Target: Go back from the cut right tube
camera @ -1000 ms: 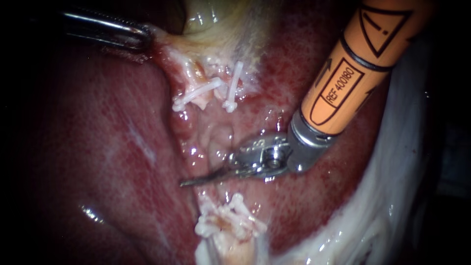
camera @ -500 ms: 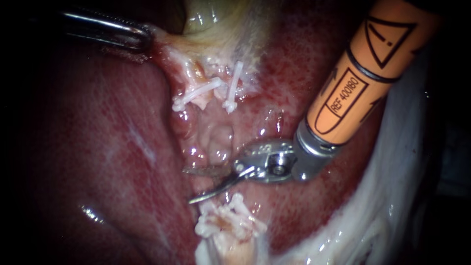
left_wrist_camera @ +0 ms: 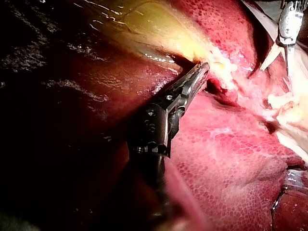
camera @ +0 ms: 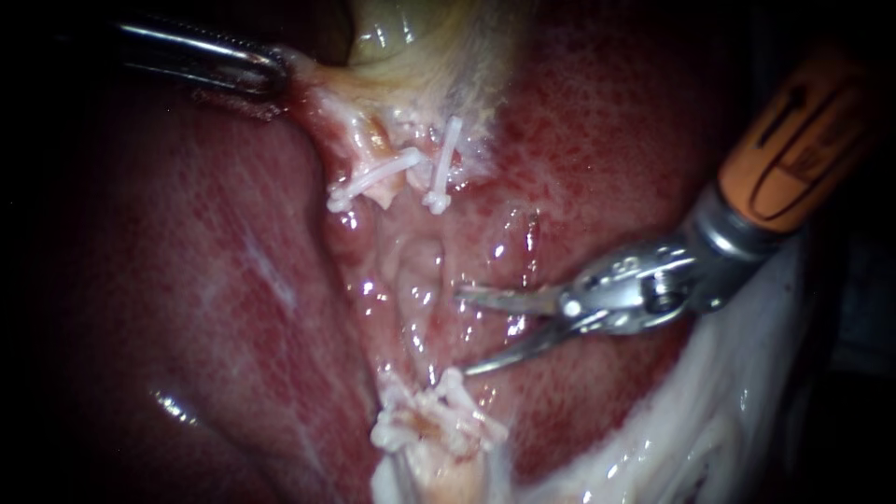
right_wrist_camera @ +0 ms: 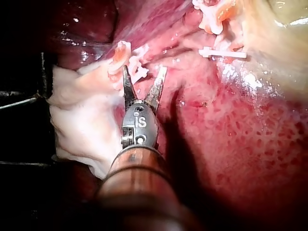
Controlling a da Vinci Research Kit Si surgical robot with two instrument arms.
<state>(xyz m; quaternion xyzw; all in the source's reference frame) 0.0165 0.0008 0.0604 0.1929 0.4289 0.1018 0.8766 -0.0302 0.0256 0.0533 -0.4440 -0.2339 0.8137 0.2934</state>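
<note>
While splayed, right instrument [camera: 462, 332] aslant, tip leftward.

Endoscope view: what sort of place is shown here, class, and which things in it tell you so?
Likely a surgical bench set-up, seen close: bare liver, white surgical clips, the left instrument holding the gallbladder, the right instrument open.

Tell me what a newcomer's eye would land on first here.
The orange-sleeved right instrument stands out, jaws open against the red liver, between two groups of white clips. At upper left, the left instrument holds pale tissue taut below the yellowish gallbladder.
</note>
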